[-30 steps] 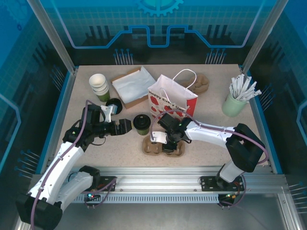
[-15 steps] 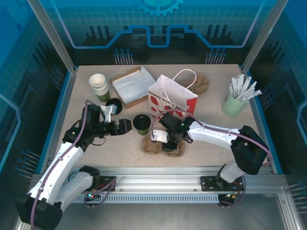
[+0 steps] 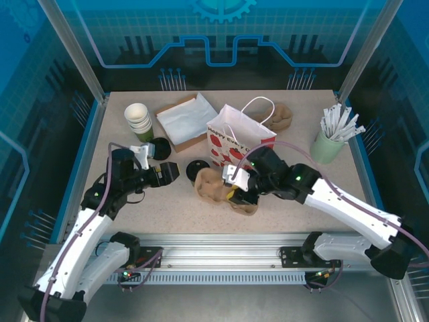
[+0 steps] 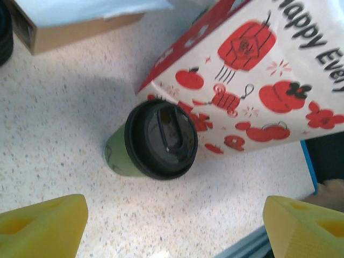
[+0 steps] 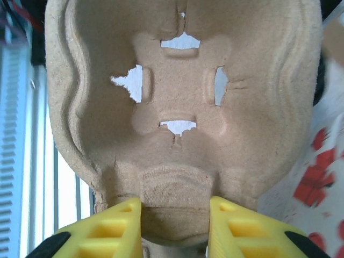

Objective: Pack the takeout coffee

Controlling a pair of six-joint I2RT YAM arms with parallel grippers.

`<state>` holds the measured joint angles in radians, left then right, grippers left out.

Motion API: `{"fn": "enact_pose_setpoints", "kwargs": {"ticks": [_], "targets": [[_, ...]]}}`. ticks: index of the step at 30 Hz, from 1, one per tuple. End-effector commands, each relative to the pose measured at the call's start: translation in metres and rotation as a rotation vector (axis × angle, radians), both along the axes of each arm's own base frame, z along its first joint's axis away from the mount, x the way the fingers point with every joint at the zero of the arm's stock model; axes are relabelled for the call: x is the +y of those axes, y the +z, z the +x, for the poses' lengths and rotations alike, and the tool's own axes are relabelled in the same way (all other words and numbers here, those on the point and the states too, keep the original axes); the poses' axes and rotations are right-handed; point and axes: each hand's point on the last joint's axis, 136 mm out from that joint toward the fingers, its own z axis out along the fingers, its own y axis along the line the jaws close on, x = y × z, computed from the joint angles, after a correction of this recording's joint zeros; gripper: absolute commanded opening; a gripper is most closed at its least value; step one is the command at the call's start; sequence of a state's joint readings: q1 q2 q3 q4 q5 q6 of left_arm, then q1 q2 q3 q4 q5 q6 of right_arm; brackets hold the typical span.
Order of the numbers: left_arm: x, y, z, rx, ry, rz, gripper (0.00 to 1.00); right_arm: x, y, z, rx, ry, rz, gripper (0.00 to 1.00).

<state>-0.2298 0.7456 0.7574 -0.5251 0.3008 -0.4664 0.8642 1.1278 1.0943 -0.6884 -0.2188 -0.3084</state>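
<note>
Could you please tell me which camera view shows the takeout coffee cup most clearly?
The left wrist view: the takeout coffee sits centred and close, black lid and green body both visible, beside the strawberry-print bag. The top external view shows the same cup small, mostly lid.

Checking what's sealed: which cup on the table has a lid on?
The olive-green takeout coffee beside the strawberry-print bag; the white stack and stick cup are lidless.

A pulp cup carrier (image 3: 212,186) tilts, apart from the cardboard box (image 3: 186,121).
</note>
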Motion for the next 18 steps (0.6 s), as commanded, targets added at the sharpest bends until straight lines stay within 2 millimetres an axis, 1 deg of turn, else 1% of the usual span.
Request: {"fn": "enact_pose_setpoints", "kwargs": {"ticks": [1, 5, 6, 8, 11, 12, 14, 18], "targets": [[0.006, 0.043, 0.02, -0.126, 0.082, -0.058, 0.86, 0.008, 0.06, -0.002, -0.012, -0.024, 0.123, 0.29], [0.001, 0.073, 0.036, -0.19, 0.091, -0.103, 0.85, 0.014, 0.119, 0.008, -0.049, -0.056, 0.196, 0.29], [-0.001, 0.081, 0.041, -0.208, 0.084, -0.111, 0.84, 0.014, 0.134, 0.013, -0.062, -0.077, 0.217, 0.29], [-0.006, 0.092, 0.049, -0.234, 0.073, -0.112, 0.84, 0.011, 0.163, 0.022, -0.079, -0.117, 0.264, 0.29], [-0.013, 0.102, 0.063, -0.266, 0.051, -0.091, 0.84, 0.003, 0.2, 0.042, -0.102, -0.193, 0.334, 0.3], [-0.016, 0.103, 0.067, -0.273, 0.037, -0.079, 0.84, -0.003, 0.21, 0.052, -0.111, -0.234, 0.349, 0.3], [-0.022, 0.105, 0.075, -0.279, 0.011, -0.043, 0.84, -0.011, 0.223, 0.068, -0.11, -0.289, 0.368, 0.3], [-0.038, 0.111, 0.095, -0.316, -0.06, 0.047, 0.83, -0.029, 0.234, 0.109, -0.111, -0.418, 0.382, 0.3]]}}
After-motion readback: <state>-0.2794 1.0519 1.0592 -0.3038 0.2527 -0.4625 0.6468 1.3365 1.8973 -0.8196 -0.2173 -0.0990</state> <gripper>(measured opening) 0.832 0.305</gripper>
